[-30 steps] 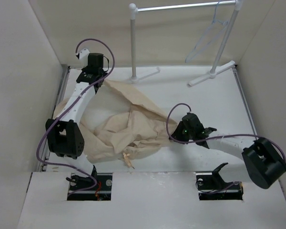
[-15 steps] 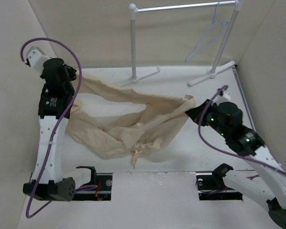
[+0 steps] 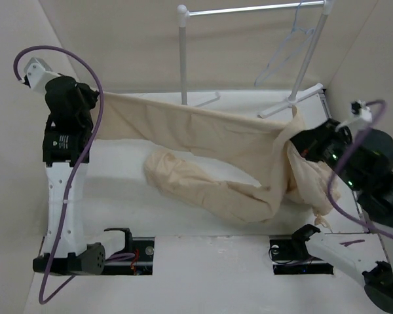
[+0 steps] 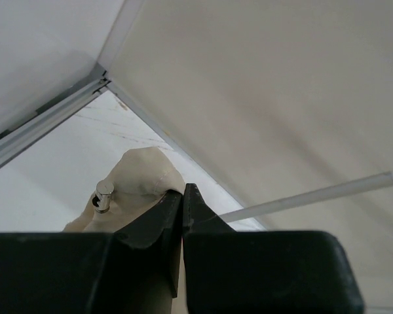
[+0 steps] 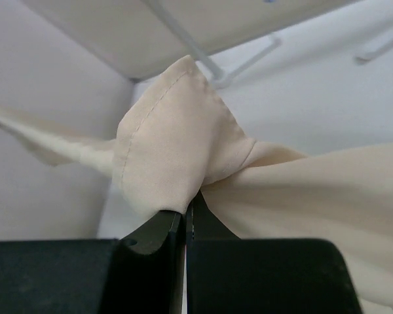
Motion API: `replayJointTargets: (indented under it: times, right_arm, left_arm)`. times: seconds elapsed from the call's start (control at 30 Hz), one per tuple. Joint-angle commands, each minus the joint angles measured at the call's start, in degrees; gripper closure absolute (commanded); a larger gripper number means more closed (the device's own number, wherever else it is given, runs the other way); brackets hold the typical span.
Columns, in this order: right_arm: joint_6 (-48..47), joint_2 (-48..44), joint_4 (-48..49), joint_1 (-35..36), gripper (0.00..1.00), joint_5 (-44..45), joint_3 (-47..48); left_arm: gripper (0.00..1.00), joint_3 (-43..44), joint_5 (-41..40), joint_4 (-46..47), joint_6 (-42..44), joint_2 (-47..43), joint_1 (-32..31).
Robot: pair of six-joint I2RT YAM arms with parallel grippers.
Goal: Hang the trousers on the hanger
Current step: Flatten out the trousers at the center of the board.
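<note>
Soft, limp trousers (image 3: 203, 139) hang stretched between left tool (image 4: 183, 196) and right tool (image 5: 185, 210) — each clenched on a cloth edge — legs sagging onto the desk (image 3: 118, 173). They look light and floppy, so stitched edges probably grip best.

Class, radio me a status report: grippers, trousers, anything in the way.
Left gripper, right gripper shut on trousers. Cloth stretched between them, one leg sagging. Hanger on garment rail, rail post behind cloth.
</note>
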Motion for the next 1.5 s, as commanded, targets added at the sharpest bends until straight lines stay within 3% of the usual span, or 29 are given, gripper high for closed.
replayJointTargets:
  times: [0.0,0.1,0.23,0.4,0.47,0.53,0.67,0.73,0.8,0.9,0.97,1.17,1.47]
  right_arm:
    - [-6.38,9.96,5.07,-7.53,0.96,3.12,-5.12]
    - [-6.47,20.32,16.6,-17.38,0.96,-2.5,-9.27]
    - [-6.82,37.63,24.27,-21.8,0.91,-4.46,-4.64]
    - [-5.77,47.08,26.4,-23.73,0.48,-3.93,1.17]
    - [-5.33,44.2,23.32,-24.43,0.37,-3.67,0.49]
    - [-5.15,38.24,22.17,-24.52,0.38,-2.79,-5.28]
    - [-1.57,21.1,20.51,-24.44,0.79,-1.65,-26.1]
    - [0.82,15.46,18.31,-24.26,0.86,-3.22,-34.73]
    - [2.49,11.76,18.38,-23.65,0.79,-5.59,-41.33]
    - [5.21,8.76,20.14,-20.58,0.49,-7.45,-47.15]
    - [6.01,8.5,21.37,-20.13,0.41,-7.62,-48.91]
    - [6.71,11.22,19.64,-20.22,0.43,-9.12,-49.45]
    - [8.73,-0.64,11.54,-22.68,0.4,-7.53,-51.91]
  left_arm:
    - [1.0,1.6,-8.16,2.39,2.37,4.5,2.1]
    - [1.0,1.86,-8.16,3.53,2.9,7.84,2.1]
    - [1.0,1.69,-8.51,5.37,3.07,14.77,2.45]
    - [1.0,8.61,-9.56,5.21,4.04,28.83,3.85]
    - [1.0,12.65,-9.65,4.33,4.48,33.49,4.03]
    - [1.0,15.21,-9.39,4.06,4.65,35.79,3.86]
    - [1.0,14.79,-9.65,5.2,5.1,36.68,3.42]
    - [1.0,12.6,-9.65,6.25,4.66,36.16,3.42]
    - [1.0,10.49,-9.39,7.4,4.04,35.19,3.42]
    - [1.0,8.55,-9.13,7.84,3.6,34.22,3.42]
    - [1.0,7.49,-9.04,7.93,3.34,33.34,3.33]
    - [1.0,4.24,-8.77,7.93,2.63,29.74,3.07]
    - [1.0,0.99,-8.69,7.4,2.46,24.99,3.07]
